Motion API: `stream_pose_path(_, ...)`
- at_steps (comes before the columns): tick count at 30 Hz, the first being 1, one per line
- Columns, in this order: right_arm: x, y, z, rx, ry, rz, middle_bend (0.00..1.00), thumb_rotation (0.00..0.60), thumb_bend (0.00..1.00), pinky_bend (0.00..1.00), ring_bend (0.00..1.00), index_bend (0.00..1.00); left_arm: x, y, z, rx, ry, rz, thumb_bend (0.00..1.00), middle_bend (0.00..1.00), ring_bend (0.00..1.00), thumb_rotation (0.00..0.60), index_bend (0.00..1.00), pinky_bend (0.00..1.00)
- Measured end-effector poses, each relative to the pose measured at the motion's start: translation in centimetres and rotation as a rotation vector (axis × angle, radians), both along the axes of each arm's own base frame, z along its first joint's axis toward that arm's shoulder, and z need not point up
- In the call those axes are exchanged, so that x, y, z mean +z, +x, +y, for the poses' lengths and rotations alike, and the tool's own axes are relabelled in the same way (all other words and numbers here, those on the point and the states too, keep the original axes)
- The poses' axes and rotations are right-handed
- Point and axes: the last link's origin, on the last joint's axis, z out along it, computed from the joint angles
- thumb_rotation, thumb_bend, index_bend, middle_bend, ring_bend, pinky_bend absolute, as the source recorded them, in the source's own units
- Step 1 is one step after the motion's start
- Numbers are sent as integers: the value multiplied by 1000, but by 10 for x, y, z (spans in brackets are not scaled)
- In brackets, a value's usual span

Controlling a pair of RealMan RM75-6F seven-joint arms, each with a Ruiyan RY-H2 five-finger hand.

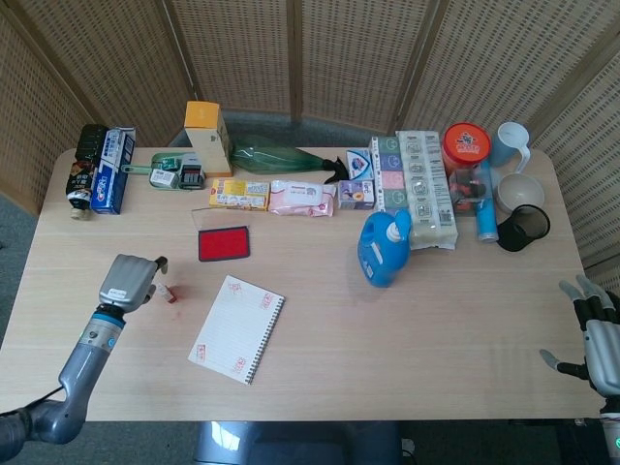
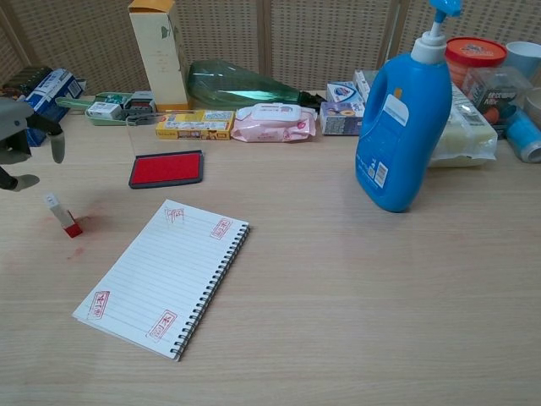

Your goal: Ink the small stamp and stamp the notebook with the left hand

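small stamp [image 2: 62,213] stands free below the left robot hand [image 2: 19,144].

Even, bright indoor light falls from above, leaving only soft, short shadows under the blue bottle [image 2: 404,110] and the notebook [image 2: 163,277]. Both views are sharp, without glare. The chest view bows slightly toward 9 and 3 o'clock.

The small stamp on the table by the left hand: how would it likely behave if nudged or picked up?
The small stamp stands slightly tilted on a narrow red base, so a sideways nudge would probably topple it. It looks small and slim, so likely light, needing a fine pinch from the left hand. Red smudges on the table beside it suggest that its inked end would mark what it touches.
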Motion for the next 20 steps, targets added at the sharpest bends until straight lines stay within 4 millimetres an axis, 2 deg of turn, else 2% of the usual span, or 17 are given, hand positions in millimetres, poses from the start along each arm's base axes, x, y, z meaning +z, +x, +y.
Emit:
stream_pose_path(2, 1, 1, 1, 6, -1, -3, 34, 600, 70, 0, 0, 116, 8, 2, -4, -10, 15, -10, 303, 1000, 1000, 600, 403, 1000)
stream_pose_path(3, 1, 2, 2, 9, -2, -4, 34, 600, 70, 0, 0, 116, 14, 3, -7, -17, 25, -18, 291, 967, 966, 600, 369, 984)
stream_pose_path(5, 2, 3, 3, 14, -3, -6, 34, 600, 70, 0, 0, 117, 22, 4, -12, -23, 35, -30, 262, 764, 767, 600, 287, 870)
stream_pose_path(7, 3, 4, 4, 23, -7, -10, 34, 600, 70, 0, 0, 117, 29, 3, -19, -18, 32, -41, 210, 372, 411, 600, 169, 640)
stream_pose_path(8, 4, 6, 5, 32, -12, -16, 34, 600, 70, 0, 0, 117, 32, 2, -23, -12, 29, -44, 180, 248, 304, 600, 118, 559)
stream_pose_path(10, 6, 7, 7, 38, -16, -23, 34, 600, 70, 0, 0, 117, 41, 2, -35, 1, 26, -57, 104, 88, 167, 600, 29, 431)
stream_pose_path(12, 8, 8, 9, 42, -21, -31, 34, 600, 69, 0, 0, 116, 53, 2, -50, 15, 34, -70, 44, 20, 95, 600, 0, 356)
stream_pose_path(15, 10, 8, 10, 44, -24, -39, 34, 600, 70, 0, 0, 116, 69, -1, -69, 29, 70, -74, 1, 0, 22, 600, 0, 260)
stream_pose_path(20, 13, 7, 11, 51, -31, -46, 34, 600, 70, 0, 0, 116, 89, -13, -107, 71, 142, -100, 0, 0, 0, 600, 0, 197)
